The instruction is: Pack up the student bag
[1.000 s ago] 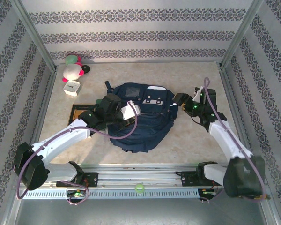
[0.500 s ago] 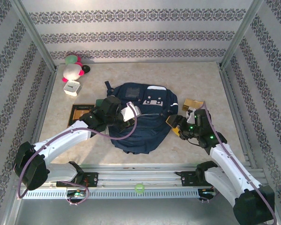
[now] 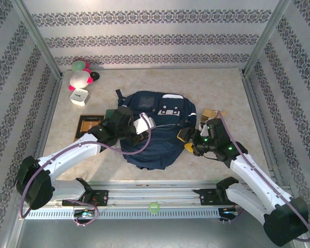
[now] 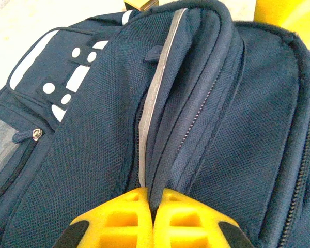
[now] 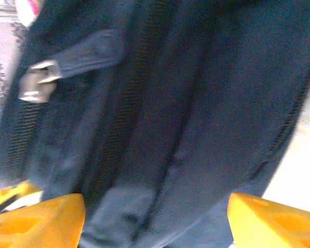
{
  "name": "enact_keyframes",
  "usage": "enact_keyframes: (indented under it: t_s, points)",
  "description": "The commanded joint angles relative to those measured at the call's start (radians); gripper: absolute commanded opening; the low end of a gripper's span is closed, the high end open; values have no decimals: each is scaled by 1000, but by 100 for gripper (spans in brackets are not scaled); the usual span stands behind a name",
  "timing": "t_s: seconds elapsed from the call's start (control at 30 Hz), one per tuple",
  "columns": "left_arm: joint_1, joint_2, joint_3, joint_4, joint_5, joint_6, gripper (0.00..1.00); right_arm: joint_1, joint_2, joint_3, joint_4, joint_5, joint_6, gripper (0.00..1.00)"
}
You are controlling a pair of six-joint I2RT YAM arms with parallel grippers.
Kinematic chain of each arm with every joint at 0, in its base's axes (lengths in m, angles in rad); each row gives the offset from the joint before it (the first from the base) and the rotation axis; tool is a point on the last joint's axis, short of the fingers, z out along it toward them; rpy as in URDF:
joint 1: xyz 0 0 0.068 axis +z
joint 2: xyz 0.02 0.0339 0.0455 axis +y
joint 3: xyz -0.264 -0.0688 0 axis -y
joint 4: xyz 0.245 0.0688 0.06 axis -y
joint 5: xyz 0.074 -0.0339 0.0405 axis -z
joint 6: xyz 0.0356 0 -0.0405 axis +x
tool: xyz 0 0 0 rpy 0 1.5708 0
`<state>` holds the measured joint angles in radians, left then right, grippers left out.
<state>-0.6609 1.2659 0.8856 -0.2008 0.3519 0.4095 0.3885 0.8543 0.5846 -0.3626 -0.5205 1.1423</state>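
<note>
1. Student bag (image 3: 156, 147): one, navy, lying flat at the middle of the tabletop (image 3: 212, 85).
2. Left gripper (image 4: 154, 199): one, closed on a fold of the bag's fabric beside a zip line, at the bag's 9 o'clock side.
3. Right gripper (image 3: 187, 140): one, jaws wide with nothing held, set against the bag's 4 o'clock edge.
4. Loose items outside the bag, counted:
   - plush toy (image 3: 81, 76), one, at 10 o'clock
   - white cube (image 3: 79, 96), one, just beside the toy
   - dark flat board (image 3: 87, 125), one, at 9 o'clock
   - tan item (image 3: 211, 112), one, at 2 o'clock (partly hidden by the right arm)
   - green ball (image 3: 154, 207), one, on the rail at 6 o'clock
5. Progress, as judged: early. Nothing appeared packed, and whether the zip stood open could not be told. Opening the bag, loading the items and closing it all remained.
</note>
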Motion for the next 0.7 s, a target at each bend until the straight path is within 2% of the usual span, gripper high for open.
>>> enact_keyframes:
  t_s: [0.0, 0.23, 0.3, 0.47, 0.57, 0.63, 0.67]
  points:
    - [-5, -20, -1, 105, 26, -23, 0, -2, -20, 73, -27, 0, 3, 73]
    - [-5, -30, -16, 130, 28, -35, 0, 0, 34, 45, 105, -10, 98, 71]
    - [-5, -37, -26, 144, 29, -42, 0, 4, 83, 14, 210, -19, 167, 70]
    - [-5, -39, -39, 169, 57, -59, 0, 18, 142, -12, 365, -4, 240, 62]
    - [-5, -41, -52, 204, 69, -87, 0, 45, 177, -16, 399, 5, 257, 59]
    - [-5, -41, -60, 219, 73, -95, 0, 63, 182, -17, 407, 29, 258, 51]
    - [-5, -39, -59, 218, 72, -96, 0, 68, 178, -15, 412, 42, 257, 41]
